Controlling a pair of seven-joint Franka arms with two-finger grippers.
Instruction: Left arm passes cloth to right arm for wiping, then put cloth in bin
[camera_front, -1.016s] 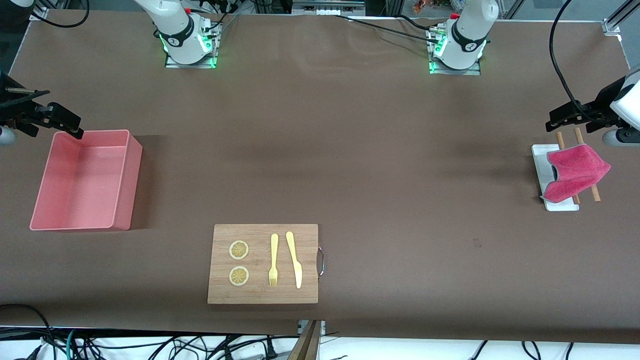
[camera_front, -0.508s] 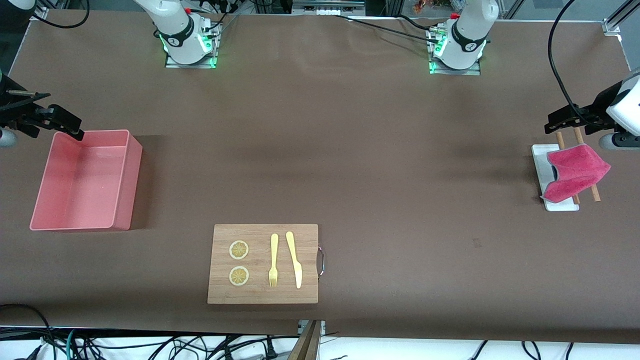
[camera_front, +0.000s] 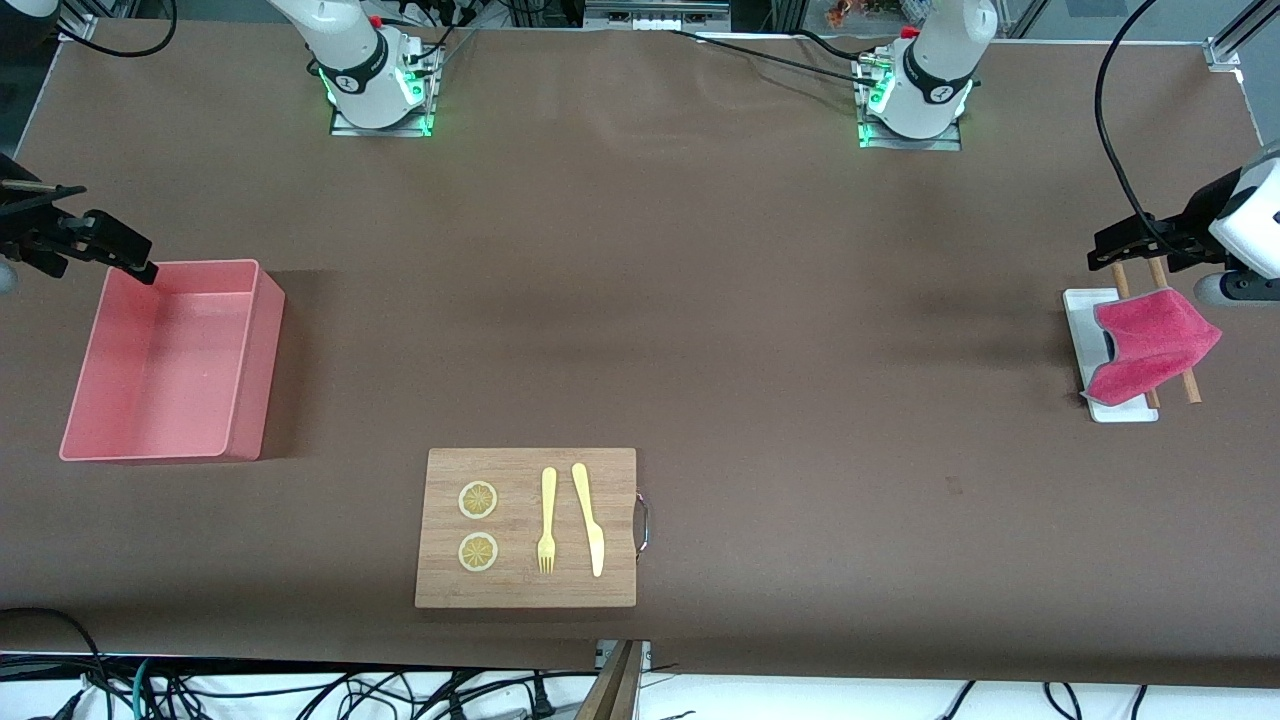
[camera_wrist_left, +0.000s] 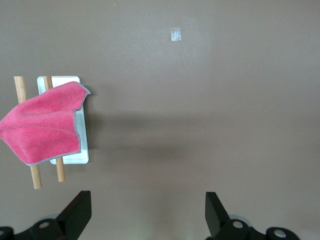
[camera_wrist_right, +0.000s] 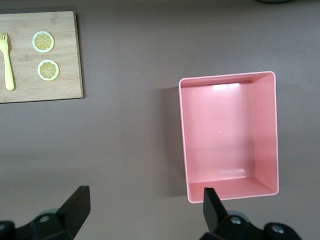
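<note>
Over the counter beside the cloth (camera_front: 1150, 345), my left hand (camera_front: 1135, 245) hangs apart; I'd pinch a raised fold. Right hand (camera_front: 112, 250), apart, waits by the bin (camera_front: 250, 360).

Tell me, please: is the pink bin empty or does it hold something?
Empty. In both the front view and the right wrist view, the bin shows only its bare pink floor; the cloth lies on the white tray.

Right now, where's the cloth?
Cloth is draped over two wooden sticks on the white tray, at the left arm's end of the table.
</note>
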